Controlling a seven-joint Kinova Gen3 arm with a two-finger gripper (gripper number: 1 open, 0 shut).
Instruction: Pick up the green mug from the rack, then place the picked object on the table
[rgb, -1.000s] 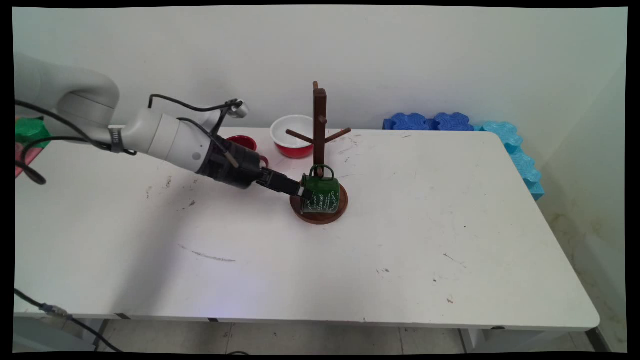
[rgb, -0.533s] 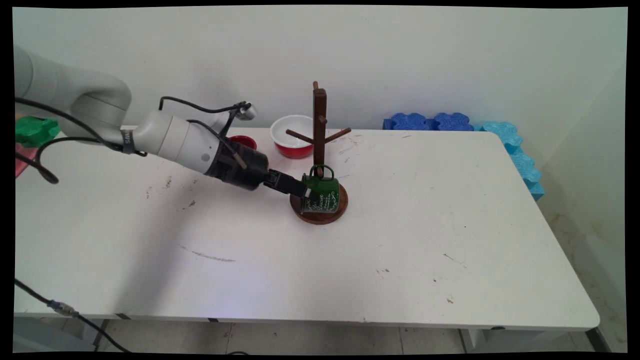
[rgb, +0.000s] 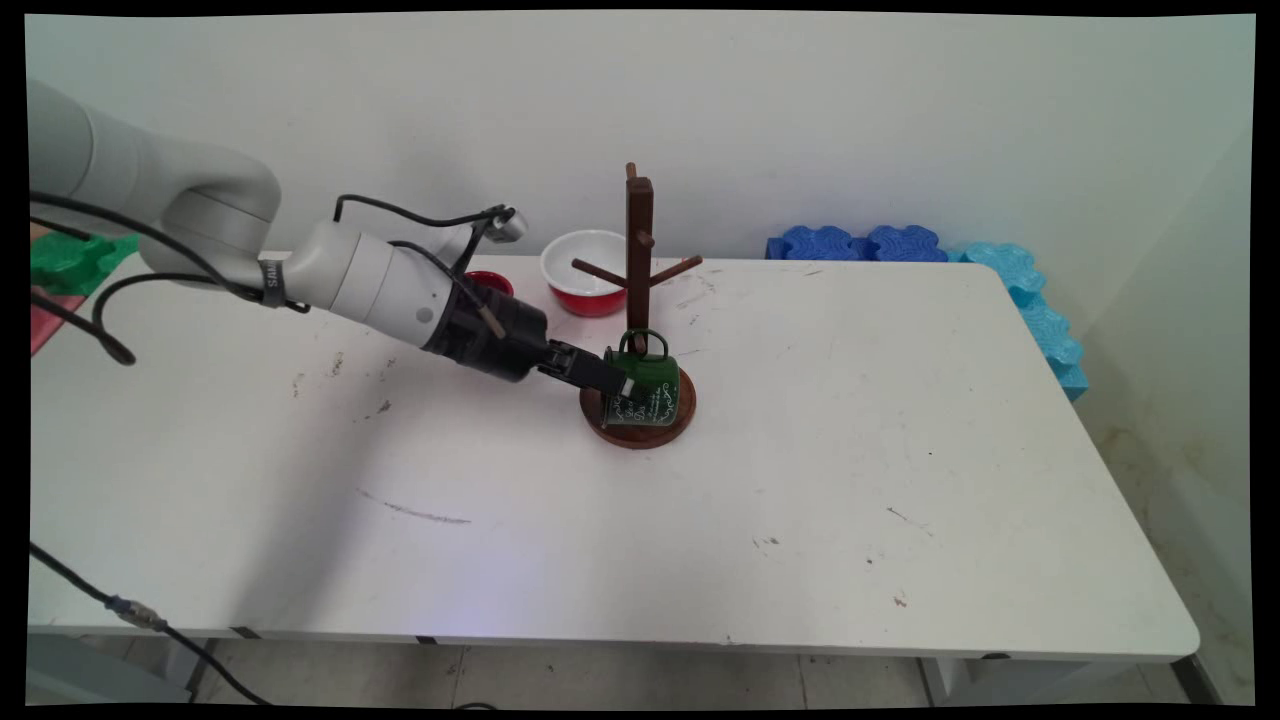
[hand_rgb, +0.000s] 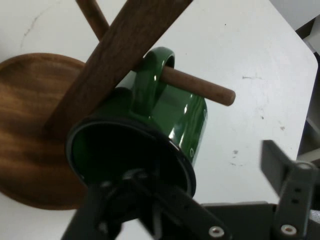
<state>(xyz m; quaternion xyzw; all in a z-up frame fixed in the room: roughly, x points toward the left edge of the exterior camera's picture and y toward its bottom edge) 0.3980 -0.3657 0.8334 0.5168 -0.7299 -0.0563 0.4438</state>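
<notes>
Hand view, green mug (hand_rgb: 170, 115) hung on peg (hand_rgb: 200, 87), hand (hand_rgb: 210, 200) at its rim

Even diffuse light; soft arm shadow on table (rgb: 300, 520); glare streak on green mug (hand_rgb: 187, 125); hand view soft.
</notes>
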